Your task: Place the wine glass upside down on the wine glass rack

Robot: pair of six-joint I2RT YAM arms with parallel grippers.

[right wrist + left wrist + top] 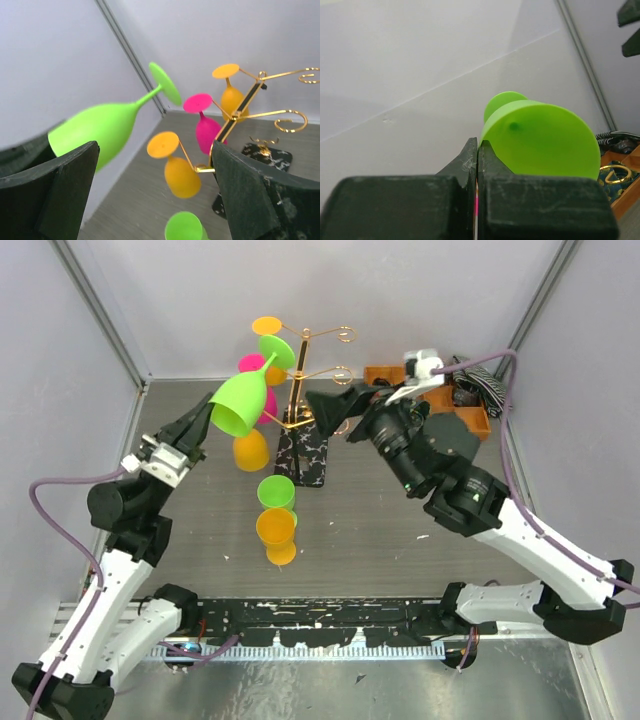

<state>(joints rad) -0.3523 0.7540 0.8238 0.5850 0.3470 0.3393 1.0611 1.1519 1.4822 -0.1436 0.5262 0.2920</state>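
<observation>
Your lime-green, smooth plastic wine glass (240, 402) hangs tilted in the air, its flat foot close to the thin gold wire rack (296, 390) with curled arms. Your left gripper (205, 423) pinches the bowl rim. Your right gripper (338, 415) stands wide apart, holding nothing, beside the rack.

Lime green plastic wine glass (240, 400): in left-wrist view, lower part hidden behind left pincer (478, 150); contact spot not visible.
Pink sliver in slit between that pincer's fingers: too narrow to identify.
Orange compartment tray (475, 420): largely behind right arm; contents too small to tell.
Pink plastic wine glass (250, 364): from above, mostly behind green bowl.
Right pincer (155, 150): fingers (65, 185) blurred, cut by bottom edge; one covers part of black speckled rack base (265, 151).
</observation>
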